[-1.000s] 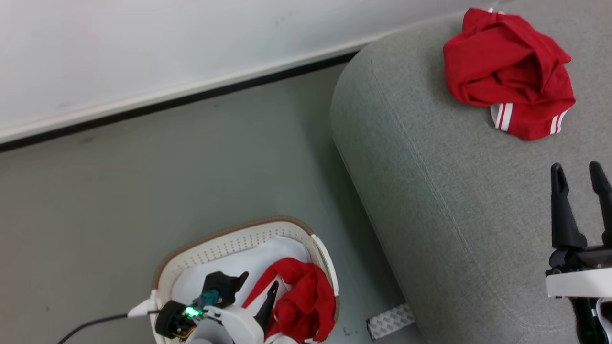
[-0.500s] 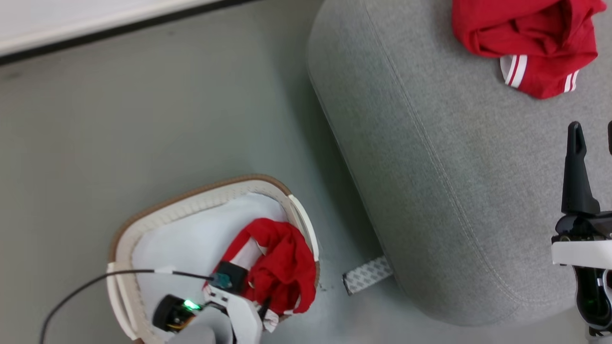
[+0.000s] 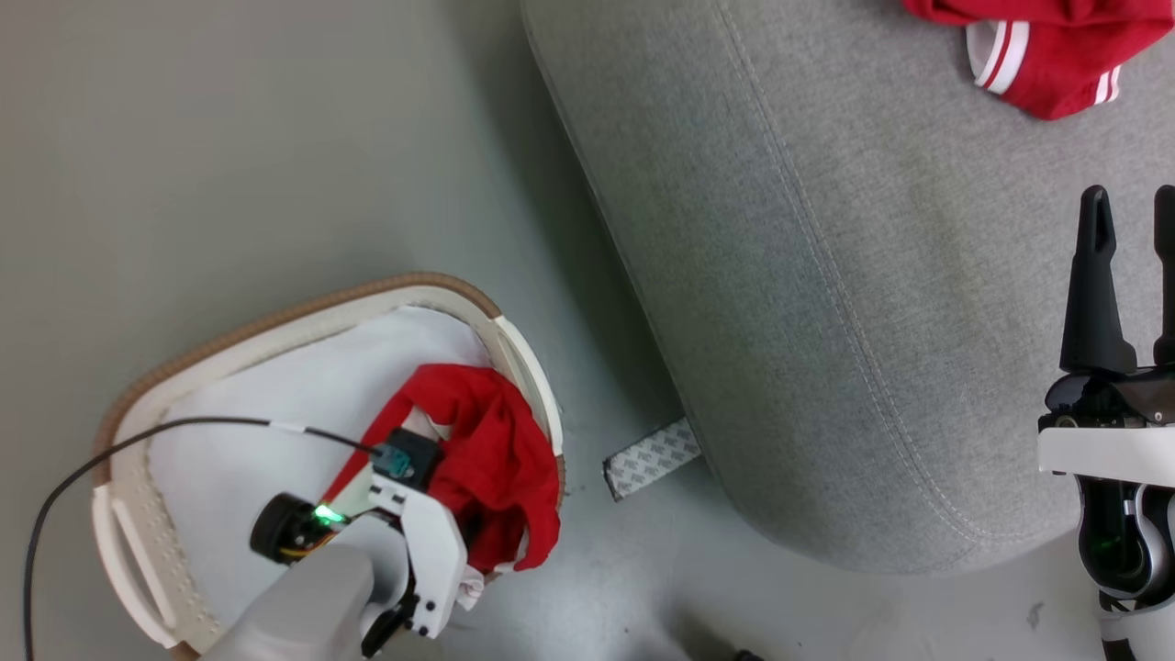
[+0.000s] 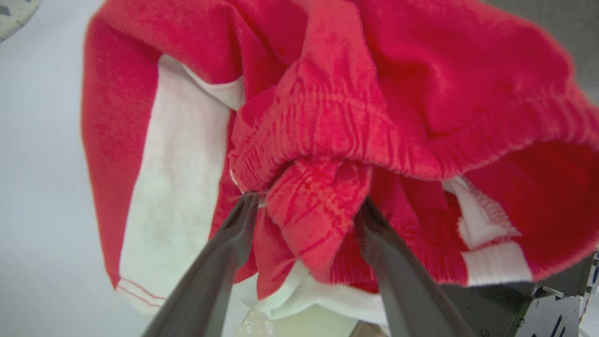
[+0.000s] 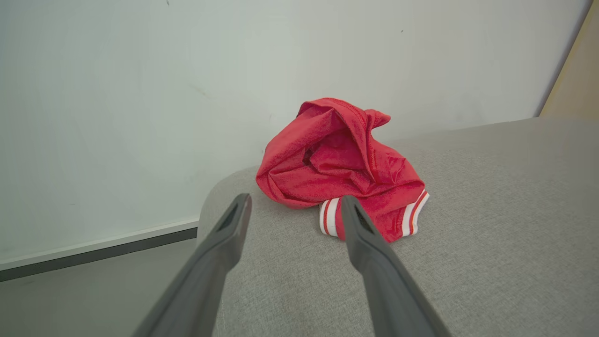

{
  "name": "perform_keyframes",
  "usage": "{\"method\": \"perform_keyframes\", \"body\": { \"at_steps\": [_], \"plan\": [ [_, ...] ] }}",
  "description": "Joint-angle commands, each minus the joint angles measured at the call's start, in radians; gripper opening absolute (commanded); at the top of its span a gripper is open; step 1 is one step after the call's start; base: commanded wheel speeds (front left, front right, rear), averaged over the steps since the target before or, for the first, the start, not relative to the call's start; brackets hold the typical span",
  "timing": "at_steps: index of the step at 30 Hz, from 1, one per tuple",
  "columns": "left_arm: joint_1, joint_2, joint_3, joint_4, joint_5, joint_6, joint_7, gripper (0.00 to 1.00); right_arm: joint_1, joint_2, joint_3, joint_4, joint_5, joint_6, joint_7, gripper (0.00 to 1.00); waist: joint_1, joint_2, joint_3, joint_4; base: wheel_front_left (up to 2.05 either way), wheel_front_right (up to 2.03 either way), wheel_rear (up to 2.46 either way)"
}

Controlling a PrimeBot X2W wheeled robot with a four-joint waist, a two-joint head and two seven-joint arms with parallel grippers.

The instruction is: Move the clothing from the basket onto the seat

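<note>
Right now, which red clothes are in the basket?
The red bundle in the white basket, with the open left gripper straddling a fold. The other red one lies on the grey seat.

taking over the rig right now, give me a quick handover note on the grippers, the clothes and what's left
Left gripper: open, down in the basket, fingers on either side of a bunched fold of the red garment, not clamped.
Right gripper: open and empty, over the seat.
Done: one red striped garment lies on the seat's far end.
Left: close on the red garment, lift it and carry it to the seat. White material lies under it in the basket; cannot tell whether it is clothing or a liner.
</note>
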Motion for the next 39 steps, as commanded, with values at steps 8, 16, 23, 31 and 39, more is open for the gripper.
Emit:
{"method": "perform_keyframes", "body": {
  "at_steps": [8, 16, 23, 31, 39],
  "plan": [
    [-0.065, 0.001, -0.121, 0.005, -0.081, 0.000, 0.003, 0.00, 0.000, 0.017, -0.017, -0.012, -0.005, -0.002, 0.000, 1.00, -0.0002, 0.0000, 0.051, -0.013, 0.00, 0.00, 0.00],
    [-0.088, 0.007, -0.202, 0.015, -0.152, 0.000, -0.036, 0.00, -0.005, 0.015, -0.013, -0.010, -0.006, -0.002, 0.000, 1.00, -0.0002, 0.0000, 0.049, -0.012, 0.00, 0.00, 0.00],
    [-0.082, 0.003, -0.247, 0.036, -0.206, 0.000, -0.083, 0.00, -0.011, -0.001, -0.005, 0.001, -0.010, -0.002, 0.000, 1.00, -0.0002, 0.0000, 0.017, -0.016, 0.00, 0.00, 0.00],
    [-0.061, -0.036, -0.265, 0.068, -0.251, 0.000, -0.167, 0.00, 0.007, -0.019, -0.004, 0.006, -0.021, -0.002, 0.000, 1.00, -0.0002, 0.0000, -0.085, 0.027, 0.00, 0.00, 0.00],
    [-0.033, -0.078, -0.281, 0.063, -0.282, 0.000, -0.258, 0.00, 0.042, -0.054, 0.007, 0.016, -0.039, -0.002, 0.000, 1.00, -0.0002, 0.0000, -0.239, 0.106, 0.00, 0.00, 0.00]
  ]
}}
